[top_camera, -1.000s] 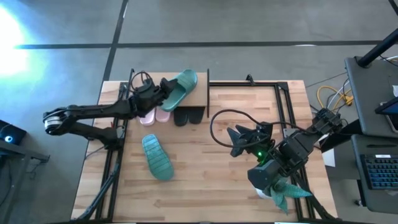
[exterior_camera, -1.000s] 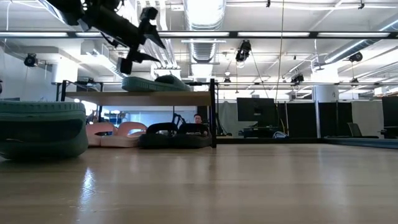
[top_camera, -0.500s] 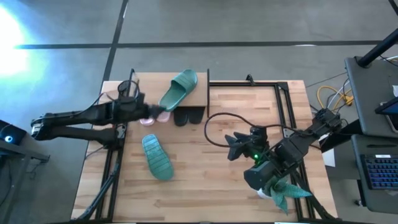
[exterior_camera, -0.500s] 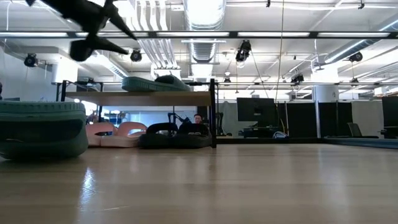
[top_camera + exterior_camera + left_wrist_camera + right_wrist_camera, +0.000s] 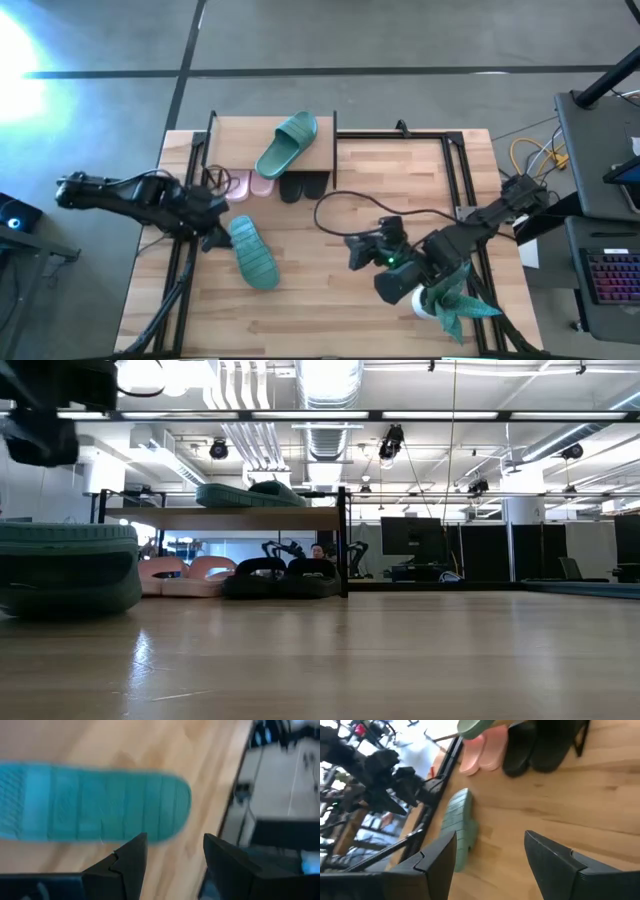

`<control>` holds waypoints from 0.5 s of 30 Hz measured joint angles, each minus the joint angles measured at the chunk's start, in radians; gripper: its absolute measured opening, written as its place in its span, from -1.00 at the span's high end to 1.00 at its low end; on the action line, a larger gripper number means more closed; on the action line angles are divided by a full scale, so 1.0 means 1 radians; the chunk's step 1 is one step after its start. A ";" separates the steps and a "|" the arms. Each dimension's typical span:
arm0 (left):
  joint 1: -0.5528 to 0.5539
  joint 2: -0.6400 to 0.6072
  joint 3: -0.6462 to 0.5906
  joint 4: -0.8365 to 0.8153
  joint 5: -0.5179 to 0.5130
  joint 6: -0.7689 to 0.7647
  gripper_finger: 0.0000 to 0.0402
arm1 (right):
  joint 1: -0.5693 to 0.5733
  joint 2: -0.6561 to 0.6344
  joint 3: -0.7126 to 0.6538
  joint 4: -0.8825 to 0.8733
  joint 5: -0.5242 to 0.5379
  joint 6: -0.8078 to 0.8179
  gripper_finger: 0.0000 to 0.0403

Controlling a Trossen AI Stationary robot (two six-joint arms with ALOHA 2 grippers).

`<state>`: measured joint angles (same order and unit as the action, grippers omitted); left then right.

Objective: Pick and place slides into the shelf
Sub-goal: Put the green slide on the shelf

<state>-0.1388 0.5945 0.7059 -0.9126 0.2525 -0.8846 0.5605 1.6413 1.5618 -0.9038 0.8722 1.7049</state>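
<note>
1. The high view looks straight down from well above, taking in the whole counter (image 5: 330, 250), the shelf (image 5: 270, 160) and floor around.
2. The low view sits at counter level, facing across to the shelf (image 5: 225, 517) and the room beyond; the teal slide (image 5: 65, 567) looms very near.
3. The left wrist view looks down past its jaws, close over the same teal slide (image 5: 90, 802).
4. The right wrist view looks from farther off, sharing that slide (image 5: 460, 827) and the shelf's lower slides.
</note>
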 joint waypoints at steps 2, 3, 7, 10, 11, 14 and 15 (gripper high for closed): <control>-0.050 -0.001 0.000 -0.023 0.008 -0.016 0.11 | -0.012 -0.001 -0.025 0.078 -0.013 -0.031 -0.11; -0.073 -0.001 0.000 -0.029 0.009 -0.018 0.11 | -0.018 -0.001 -0.035 0.107 -0.016 -0.045 -0.11; -0.144 0.035 -0.011 -0.070 0.001 -0.033 0.11 | -0.029 -0.001 -0.048 0.158 -0.020 -0.066 -0.11; -0.174 0.078 -0.058 -0.083 -0.002 -0.058 0.11 | -0.032 -0.002 -0.048 0.159 -0.019 -0.070 -0.11; -0.184 0.093 -0.081 -0.083 -0.003 -0.063 0.11 | -0.034 -0.002 -0.048 0.159 -0.019 -0.074 -0.11; -0.207 0.145 -0.152 -0.070 -0.043 -0.077 0.11 | -0.034 -0.002 -0.048 0.167 -0.019 -0.082 -0.11; -0.210 0.163 -0.173 -0.052 -0.067 -0.079 0.11 | -0.034 -0.002 -0.048 0.167 -0.019 -0.082 -0.11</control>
<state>-0.3490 0.7577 0.5325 -0.9650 0.1854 -0.9634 0.5266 1.6398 1.5139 -0.7368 0.8532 1.6226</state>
